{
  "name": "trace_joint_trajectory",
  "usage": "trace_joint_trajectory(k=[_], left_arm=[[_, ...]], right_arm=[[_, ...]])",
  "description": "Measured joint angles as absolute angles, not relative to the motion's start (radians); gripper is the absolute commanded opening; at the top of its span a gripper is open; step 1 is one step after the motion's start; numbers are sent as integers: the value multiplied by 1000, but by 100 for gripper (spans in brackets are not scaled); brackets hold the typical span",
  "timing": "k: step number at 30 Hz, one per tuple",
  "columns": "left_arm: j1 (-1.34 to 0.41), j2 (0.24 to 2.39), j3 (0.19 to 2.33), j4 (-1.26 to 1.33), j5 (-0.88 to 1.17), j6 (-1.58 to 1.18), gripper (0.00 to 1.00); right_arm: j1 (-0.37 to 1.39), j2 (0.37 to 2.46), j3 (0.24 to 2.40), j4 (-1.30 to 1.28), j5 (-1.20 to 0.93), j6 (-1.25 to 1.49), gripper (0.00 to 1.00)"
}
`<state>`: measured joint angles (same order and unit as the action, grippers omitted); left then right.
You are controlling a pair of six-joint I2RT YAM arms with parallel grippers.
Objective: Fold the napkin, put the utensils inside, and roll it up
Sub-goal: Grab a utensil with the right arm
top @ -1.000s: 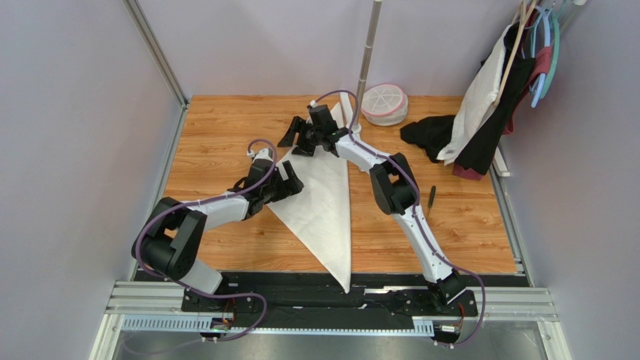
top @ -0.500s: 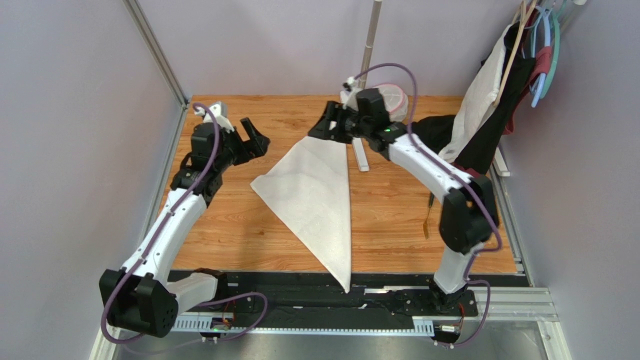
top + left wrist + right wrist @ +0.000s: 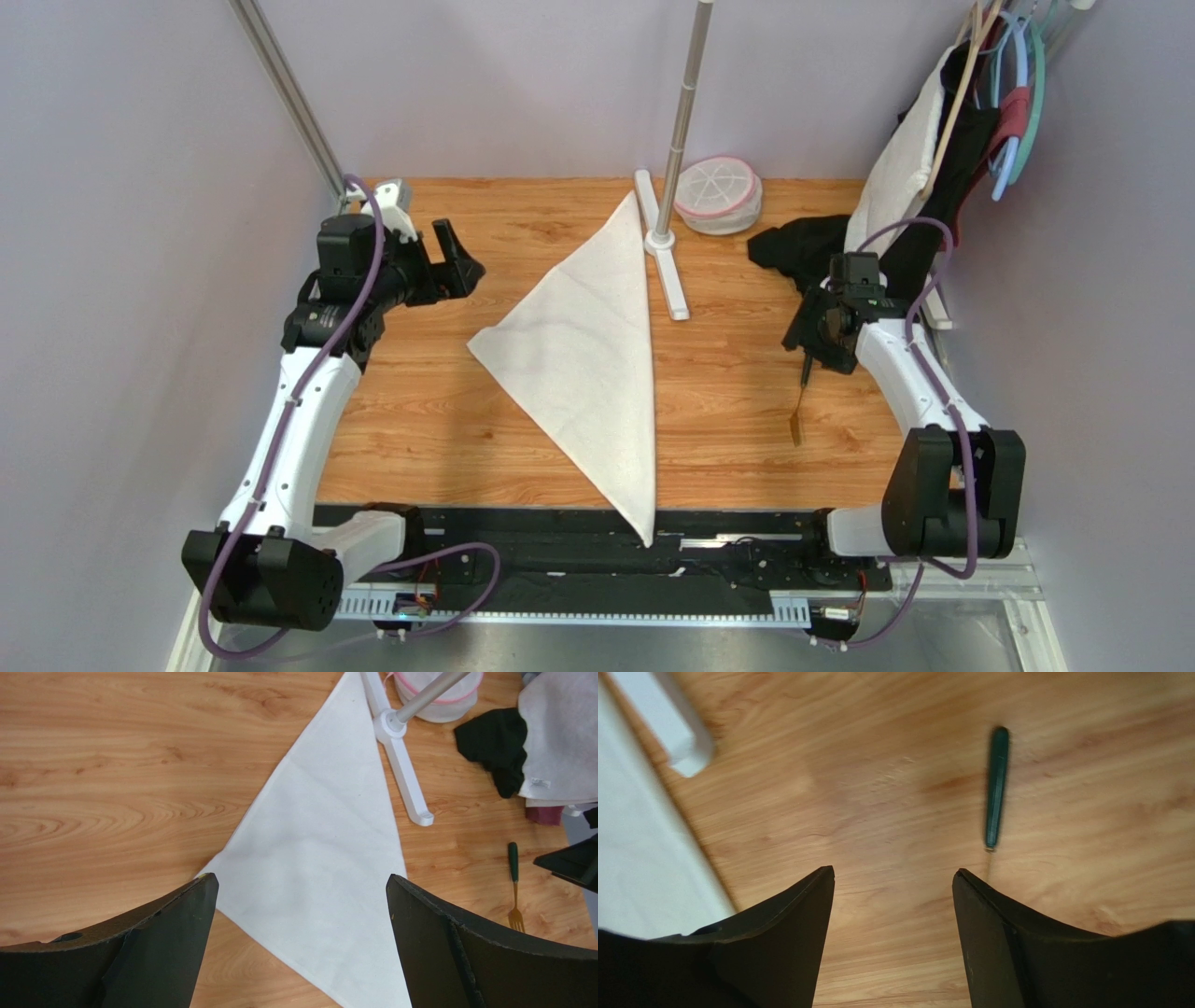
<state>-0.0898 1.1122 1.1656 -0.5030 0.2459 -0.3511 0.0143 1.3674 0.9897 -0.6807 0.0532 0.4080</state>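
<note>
right of the napkin [image 3: 596, 350], well clear of it, flat on the wooden table [image 3: 421, 420]: slim fork [image 3: 801, 399]; probably light, stiff, a bit slippery; best pinched across the dark handle; right gripper [image 3: 892, 875] near that handle, spread wide, empty, handle just outside the gap; left gripper [image 3: 300, 882] left of the napkin, also spread, empty

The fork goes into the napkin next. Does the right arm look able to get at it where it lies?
Probably yes: the right gripper hangs open close above the fork, which lies alone on the table, apart from the napkin and black cloth.
</note>
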Motion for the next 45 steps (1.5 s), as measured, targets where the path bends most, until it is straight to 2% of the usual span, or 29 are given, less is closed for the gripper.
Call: trace_joint_trajectory(k=[3, 12, 22, 25, 26, 33, 41, 45], left_arm=[[-57, 1115, 1126, -508, 277, -352, 99], [-44, 1114, 1113, -508, 344, -353, 99], [-36, 1114, 1110, -504, 371, -358, 99], [-33, 1114, 1107, -503, 384, -359, 99], [-32, 1114, 1106, -503, 385, -360, 99], [-31, 1114, 1104, -494, 399, -362, 99], [-31, 1114, 1102, -485, 419, -369, 98], [-30, 1114, 1102, -482, 426, -373, 98]], right_arm=[[-39, 1386, 987, -707, 100, 401, 58], [-56, 1588, 990, -703, 173, 395, 46], [-60, 1658, 988, -640, 175, 383, 29], [-60, 1677, 992, -627, 158, 375, 12], [-60, 1679, 994, -624, 149, 373, 1], [-17, 1674, 997, -632, 148, 366, 0], [345, 1660, 1132, -680, 92, 397, 0], [503, 1719, 1321, -748, 96, 416, 0]])
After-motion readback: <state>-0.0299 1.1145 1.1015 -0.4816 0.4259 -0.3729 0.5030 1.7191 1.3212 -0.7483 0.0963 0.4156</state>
